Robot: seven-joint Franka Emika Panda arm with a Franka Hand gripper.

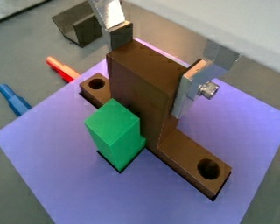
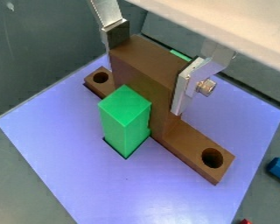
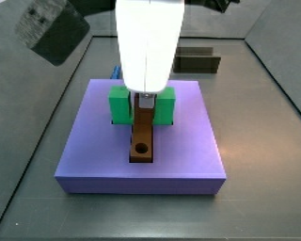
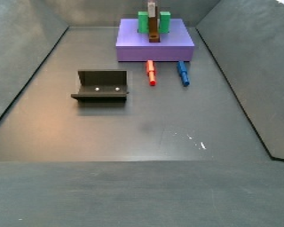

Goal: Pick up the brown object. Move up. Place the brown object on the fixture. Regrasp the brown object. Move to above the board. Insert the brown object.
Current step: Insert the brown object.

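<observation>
In both wrist views the brown object [image 1: 154, 105] is seen seated in the board [image 1: 60, 175], between the green block's [image 1: 113, 131] arms, clamped across its upright by the gripper [image 1: 160, 61]. It is judged rigid and light. Beyond, the fixture [image 4: 100, 85] stands empty.

We see even, soft overhead light in all views. The silver-fingered gripper [image 1: 157, 65] looks slightly blurred in both wrist views, the white arm overexposed in a side view. The flat lavender board [image 3: 191, 151] casts only a faint shadow.
</observation>
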